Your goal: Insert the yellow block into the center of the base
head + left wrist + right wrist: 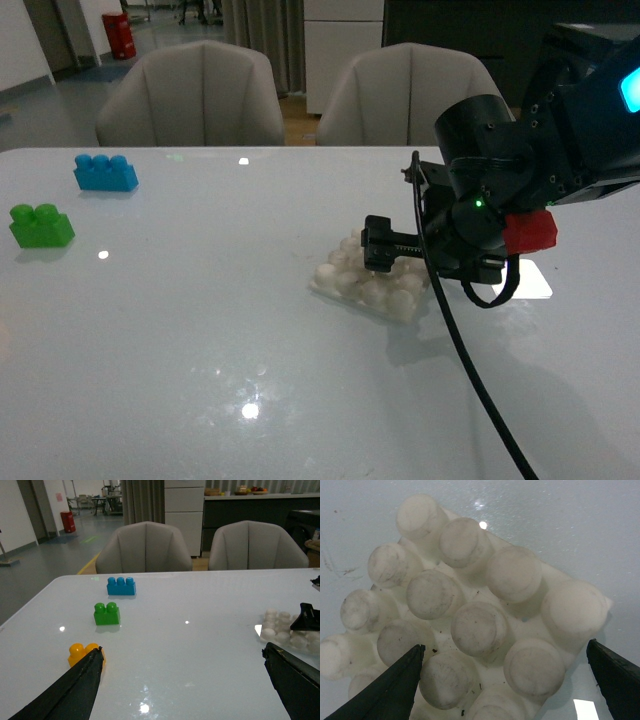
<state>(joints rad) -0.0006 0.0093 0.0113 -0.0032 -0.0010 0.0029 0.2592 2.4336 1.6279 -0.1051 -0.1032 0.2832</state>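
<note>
The white studded base (368, 283) lies on the table right of centre. My right gripper (395, 250) hangs open just above it, its jaws wide over the base's studs (479, 628) in the right wrist view. The yellow block (81, 652) shows only in the left wrist view, lying on the table beside one finger (75, 687) of my open, empty left gripper (182, 680). The base also shows at the right edge of the left wrist view (280, 630). The yellow block and left gripper are out of the front view.
A green two-stud brick (41, 226) and a blue three-stud brick (105, 173) lie at the table's far left. A white square (535, 282) of reflected light shows on the table behind the right arm. Two chairs (195, 95) stand beyond the table's far edge.
</note>
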